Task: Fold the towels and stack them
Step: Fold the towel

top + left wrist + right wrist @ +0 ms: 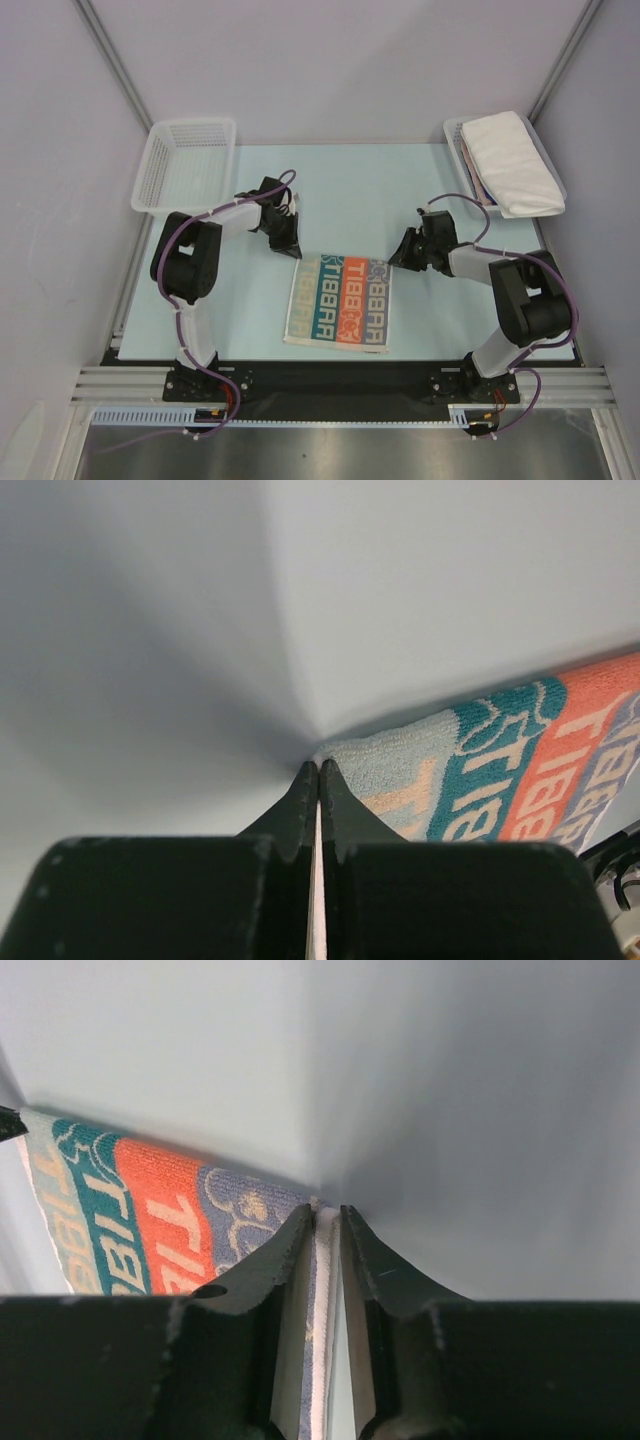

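Note:
A colourful striped towel with cream "RABBIT" lettering (pixel 340 300) lies flat in the middle of the table. My left gripper (pixel 287 243) is at its far left corner. In the left wrist view that gripper (pixel 319 765) is shut, with a thin white strip of the towel (pixel 480 770) pinched between its fingers. My right gripper (pixel 403 255) is at the far right corner. In the right wrist view its jaws (pixel 327 1210) stand narrow around the white edge of the towel (pixel 150 1210). A folded white towel (pixel 510 160) lies on top of a pinkish one in the right basket.
A white mesh basket (pixel 190 125) stands at the back left of the pale blue table. The other basket (pixel 452 130) holds the folded towels at the back right. Grey walls with metal posts close in the sides and back.

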Motion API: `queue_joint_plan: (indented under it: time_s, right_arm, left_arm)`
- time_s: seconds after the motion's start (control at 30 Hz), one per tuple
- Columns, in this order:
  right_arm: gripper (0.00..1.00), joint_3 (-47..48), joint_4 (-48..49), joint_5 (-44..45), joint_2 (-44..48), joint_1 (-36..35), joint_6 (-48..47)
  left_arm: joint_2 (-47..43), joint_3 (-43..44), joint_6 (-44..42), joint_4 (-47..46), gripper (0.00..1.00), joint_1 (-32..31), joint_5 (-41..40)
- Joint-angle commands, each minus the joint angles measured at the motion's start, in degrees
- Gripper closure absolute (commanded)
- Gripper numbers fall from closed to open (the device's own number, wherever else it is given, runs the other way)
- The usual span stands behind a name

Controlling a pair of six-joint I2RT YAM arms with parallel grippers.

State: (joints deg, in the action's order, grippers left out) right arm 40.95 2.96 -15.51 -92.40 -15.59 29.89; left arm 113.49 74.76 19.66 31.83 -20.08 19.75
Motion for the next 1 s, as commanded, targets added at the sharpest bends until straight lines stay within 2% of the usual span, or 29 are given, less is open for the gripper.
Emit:
queue_joint_plan:
  time_s: [0.0, 0.2, 0.27, 0.57, 0.9, 0.97]
  right_arm:
    - [0.78, 1.06, -3.58, 0.66, -2.17, -0.31, -0.36]
    - [0.97, 2.38, -1.91, -0.75, -3.49, 0.21, 0.26]
    - [1.0, 3.17, -1.91, -0.58, -3.75, 0.48, 0.43]
    - [1.0, 11.69, -2.79, 1.27, -7.88, 2.85, 0.35]
    - [1.0, 23.73, -4.72, 3.47, -13.33, 5.05, -0.62]
    - [1.0, 25.58, -4.63, 3.38, -13.95, 5.22, -0.62]
  left_arm:
    - [2.43, -0.67, 0.82, -1.95, 1.0, -0.32, -0.76]
    - [2.35, -1.02, 1.61, -3.36, 1.0, -0.4, -0.41]
    - [2.26, -0.93, 1.78, -3.88, 1.0, -0.4, -0.32]
    - [2.7, 3.1, 4.6, -10.12, 1.0, -0.14, -1.46]
    - [6.48, 16.02, 5.21, -13.38, 1.0, 1.44, -4.19]
    - [6.65, 16.29, 5.56, -15.66, 1.0, 1.62, -4.54]
